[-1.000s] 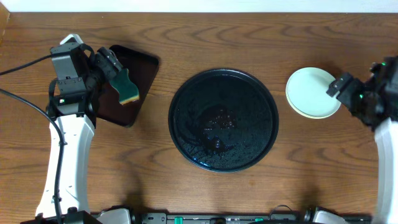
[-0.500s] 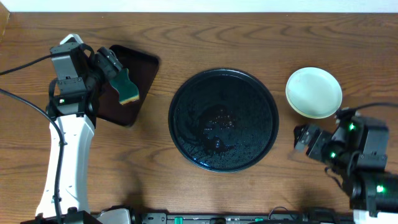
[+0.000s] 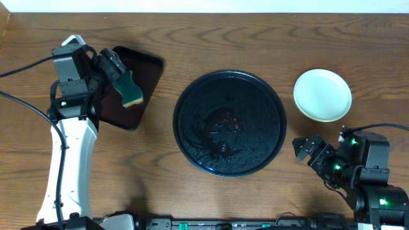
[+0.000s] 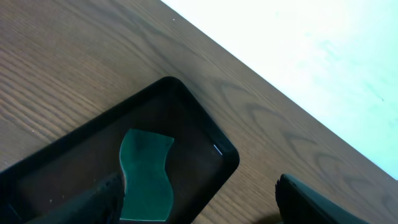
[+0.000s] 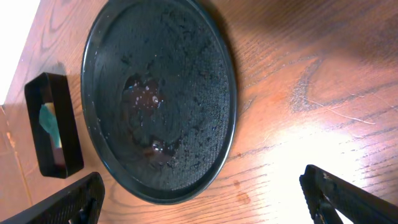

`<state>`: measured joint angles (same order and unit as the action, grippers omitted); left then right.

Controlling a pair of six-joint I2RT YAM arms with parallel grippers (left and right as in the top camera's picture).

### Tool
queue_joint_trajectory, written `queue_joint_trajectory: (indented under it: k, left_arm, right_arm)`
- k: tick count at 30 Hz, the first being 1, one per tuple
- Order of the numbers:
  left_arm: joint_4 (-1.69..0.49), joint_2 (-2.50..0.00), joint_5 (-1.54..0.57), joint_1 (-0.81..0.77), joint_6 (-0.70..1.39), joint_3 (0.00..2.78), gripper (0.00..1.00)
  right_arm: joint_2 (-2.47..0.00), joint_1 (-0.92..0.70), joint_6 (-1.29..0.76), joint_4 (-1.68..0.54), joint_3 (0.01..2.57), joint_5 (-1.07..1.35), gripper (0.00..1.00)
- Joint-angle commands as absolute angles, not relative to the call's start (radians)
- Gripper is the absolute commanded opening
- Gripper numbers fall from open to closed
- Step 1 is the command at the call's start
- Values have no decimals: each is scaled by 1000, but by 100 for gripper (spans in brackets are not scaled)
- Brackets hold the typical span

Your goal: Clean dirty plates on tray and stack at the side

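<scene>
The plates (image 3: 323,94) sit in one stack on the table at the right, past the tray's rim; the top one is pale and looks clean, and how many lie under it I cannot tell. The large round black tray (image 3: 230,122) lies in the middle, bare of plates, with a wet dark smear at its centre; it also shows in the right wrist view (image 5: 158,93). My right gripper (image 3: 307,148) is open and empty, well above the wood at the tray's front right (image 5: 202,177). My left gripper (image 3: 114,69) is open over the small rectangular tray (image 4: 199,186).
A green sponge (image 3: 131,89) lies in the small rectangular dark tray (image 3: 148,70) at the left, beside my left finger (image 4: 146,174). A pale wall runs along the table's far edge (image 4: 311,50). Bare wood surrounds the round tray.
My right arm has drawn back from beside the plate stack toward the table's front, and now sits at the tray's front right. The left arm and sponge have not moved.
</scene>
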<state>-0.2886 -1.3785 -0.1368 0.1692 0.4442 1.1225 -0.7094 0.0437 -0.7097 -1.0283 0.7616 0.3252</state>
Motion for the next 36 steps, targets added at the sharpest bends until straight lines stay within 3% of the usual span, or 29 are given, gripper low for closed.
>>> queue_joint_trajectory:
  k: [1, 15, 36]
  left_arm:
    - [-291, -1380, -146, 174, 438, 1135, 79]
    - [-291, -1380, -146, 174, 438, 1135, 79]
    - [-291, -1380, -146, 174, 438, 1135, 79]
  right_arm:
    - [-707, 32, -736, -1029, 759, 300, 99]
    - [-649, 29, -657, -909, 692, 229, 99]
    - [-102, 24, -648, -115, 94, 314, 99]
